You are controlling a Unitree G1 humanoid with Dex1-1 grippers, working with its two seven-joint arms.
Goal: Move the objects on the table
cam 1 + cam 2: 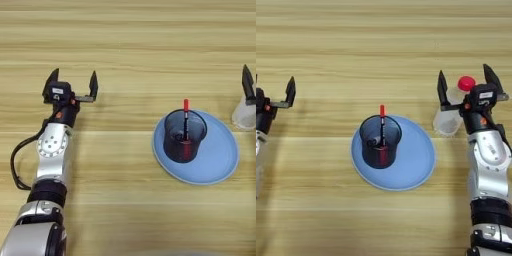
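A round light-blue plate [418, 160] lies on the wooden table [125, 45], right of the middle. On it stands a dark translucent cup [380, 142] with a red-tipped pen [382, 120] upright inside. Further right is a clear water bottle [447, 120] with a red cap [466, 82]. My right gripper [466, 85] is open, one black finger on each side of the bottle's upper part, and its wrist hides part of the bottle. I cannot tell whether the fingers touch it. My left gripper [73, 82] is open over bare table at the far left, holding nothing.
My left arm [50, 165] reaches in from the lower left and my right arm [487, 170] from the lower right. A black cable [17, 160] loops beside the left forearm.
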